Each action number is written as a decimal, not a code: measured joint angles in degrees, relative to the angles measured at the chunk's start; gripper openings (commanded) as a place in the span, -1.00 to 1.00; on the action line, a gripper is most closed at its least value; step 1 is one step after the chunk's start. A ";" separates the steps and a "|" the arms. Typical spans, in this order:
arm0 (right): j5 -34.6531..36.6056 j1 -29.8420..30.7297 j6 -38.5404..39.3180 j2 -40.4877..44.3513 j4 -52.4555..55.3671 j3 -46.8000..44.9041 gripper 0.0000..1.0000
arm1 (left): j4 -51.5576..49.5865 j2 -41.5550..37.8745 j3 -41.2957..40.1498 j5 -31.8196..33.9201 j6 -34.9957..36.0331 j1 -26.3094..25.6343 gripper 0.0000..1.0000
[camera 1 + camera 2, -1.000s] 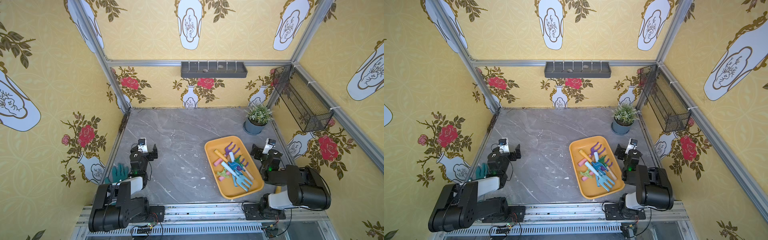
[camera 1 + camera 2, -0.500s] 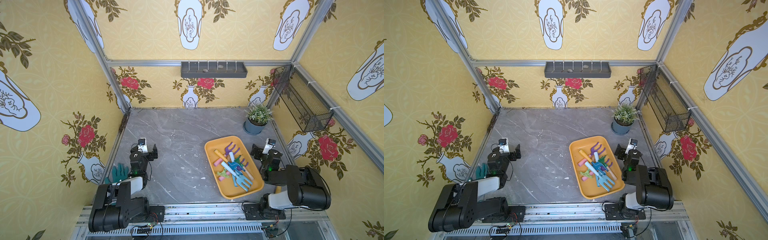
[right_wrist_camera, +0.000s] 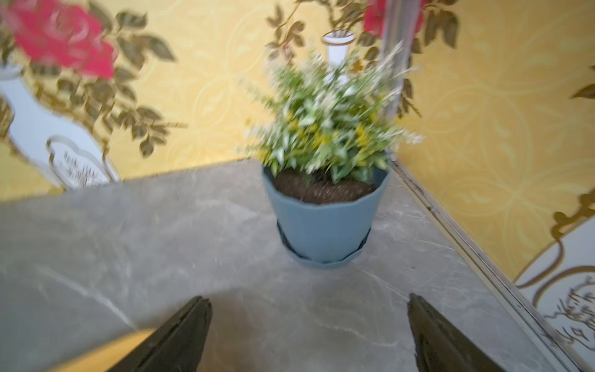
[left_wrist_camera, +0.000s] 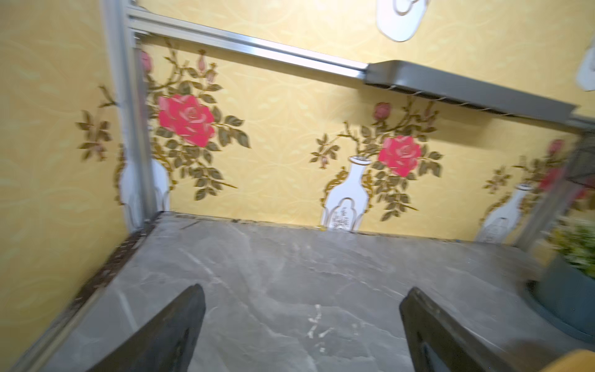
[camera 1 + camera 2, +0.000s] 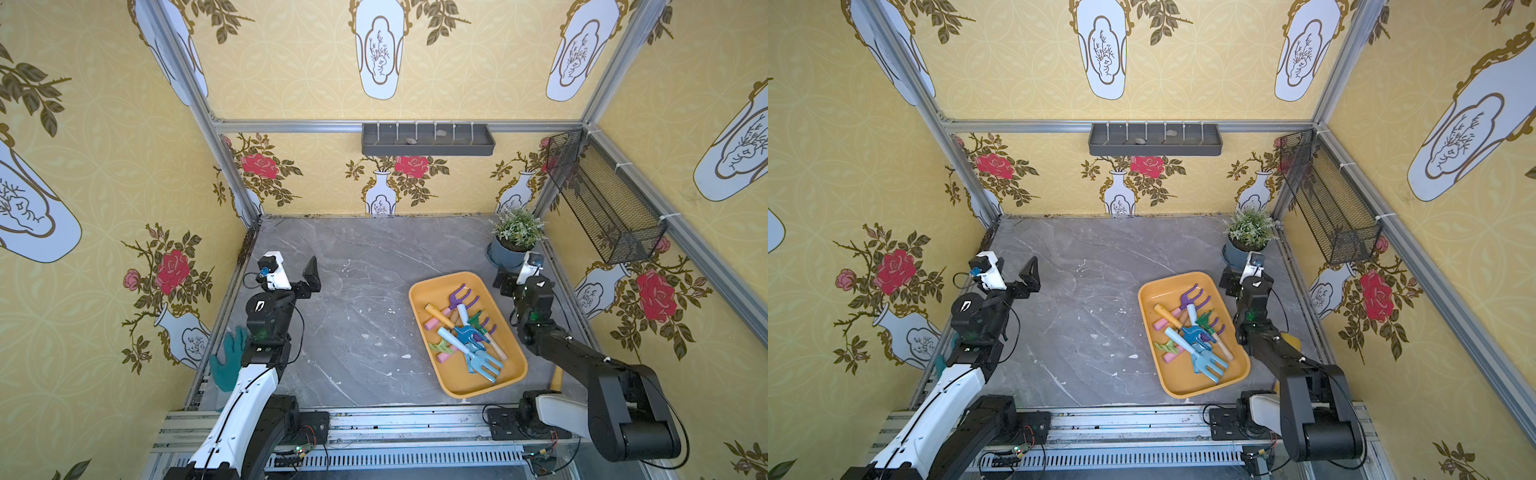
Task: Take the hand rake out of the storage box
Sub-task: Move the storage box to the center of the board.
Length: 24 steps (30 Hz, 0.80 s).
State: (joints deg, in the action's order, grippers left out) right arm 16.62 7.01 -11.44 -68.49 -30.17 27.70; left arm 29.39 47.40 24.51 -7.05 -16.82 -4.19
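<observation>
Orange-yellow shallow plastic storage box (image 5: pixel 465 386), tools (image 5: pixel 467 334) inside, near grey marble tabletop's (image 5: pixel 353 324) right edge; open room leftward. Both arms' jaws wide apart, empty.

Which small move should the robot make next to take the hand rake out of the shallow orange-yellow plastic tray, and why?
Probably swing the right gripper over the shallow orange-yellow plastic tray. It is open, empty and next to the tray's far corner; the left gripper is across the grey table. The coloured plastic garden tools lie inside.
</observation>
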 measured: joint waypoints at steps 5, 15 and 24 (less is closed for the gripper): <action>4.68 0.07 -20.72 2.97 24.50 8.63 0.95 | 0.26 9.05 -1.20 -9.84 -10.80 0.52 1.00; -1.31 7.28 -23.43 19.15 37.92 5.77 0.95 | -15.89 34.64 26.95 -8.28 -1.44 -23.85 1.00; -1.29 7.72 -23.02 22.40 44.26 6.08 0.95 | -36.94 60.78 56.13 -9.94 13.16 -32.44 0.80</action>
State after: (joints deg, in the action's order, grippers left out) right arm 15.33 14.72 -34.46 -46.09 14.09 33.78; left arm -7.55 108.18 80.64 -16.99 -3.66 -36.62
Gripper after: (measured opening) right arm 0.975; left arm 0.941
